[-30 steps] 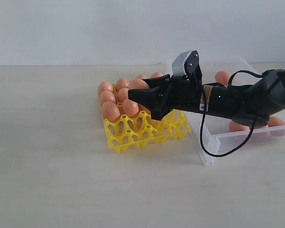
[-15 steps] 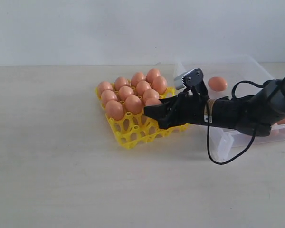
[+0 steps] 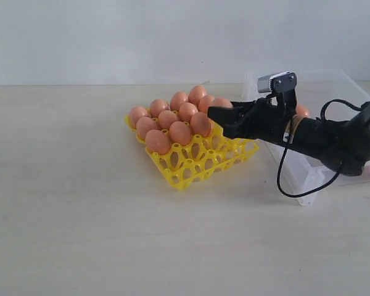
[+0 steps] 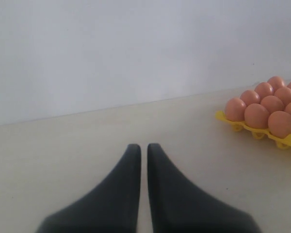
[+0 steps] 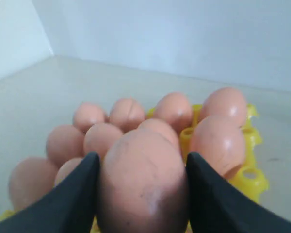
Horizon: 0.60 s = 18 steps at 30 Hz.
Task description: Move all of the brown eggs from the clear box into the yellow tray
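Above pale table [image 3: 80,216], right gripper [image 5: 141,158] clamps brown egg [image 5: 143,199] over yellow tray [image 3: 197,168]

A pale beige table [image 3: 80,234] is seen spread across the view; a plain white wall [image 3: 111,37] is set behind the table's far edge.

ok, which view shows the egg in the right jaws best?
Right wrist view: the held egg sits large mid-frame, clamped between both jaws above the yellow tray. In the exterior view the right gripper mostly blocks it. The left wrist view shows only tray eggs, none held.
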Available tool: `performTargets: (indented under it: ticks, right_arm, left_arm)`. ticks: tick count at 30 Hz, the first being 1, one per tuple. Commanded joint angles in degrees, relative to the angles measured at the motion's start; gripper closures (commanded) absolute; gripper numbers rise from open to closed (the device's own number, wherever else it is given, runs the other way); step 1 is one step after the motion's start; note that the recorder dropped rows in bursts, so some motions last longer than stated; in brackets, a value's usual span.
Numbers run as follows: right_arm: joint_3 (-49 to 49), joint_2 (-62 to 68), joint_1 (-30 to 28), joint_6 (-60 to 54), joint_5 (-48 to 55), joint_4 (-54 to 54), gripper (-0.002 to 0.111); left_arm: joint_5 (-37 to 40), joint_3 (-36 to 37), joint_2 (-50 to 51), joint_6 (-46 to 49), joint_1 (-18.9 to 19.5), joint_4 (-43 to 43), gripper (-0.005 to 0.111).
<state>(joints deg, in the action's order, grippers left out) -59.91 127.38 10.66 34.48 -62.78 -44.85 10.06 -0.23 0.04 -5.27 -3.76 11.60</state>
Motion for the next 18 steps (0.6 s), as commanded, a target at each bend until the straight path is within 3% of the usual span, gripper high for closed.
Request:
performTargets:
  ticks: [1, 18]
  right_arm:
    - [-0.01, 1.07, 0.29, -1.32, -1.69, 7.28, 0.109]
    - [-4.79, 4.26, 2.68, 1.19, 6.22, 10.09, 0.109]
  left_arm:
    - [-0.18, 0.23, -0.04, -0.29, -0.29, -0.13, 0.103]
    - [-0.18, 0.23, -0.04, -0.29, -0.29, -0.13, 0.103]
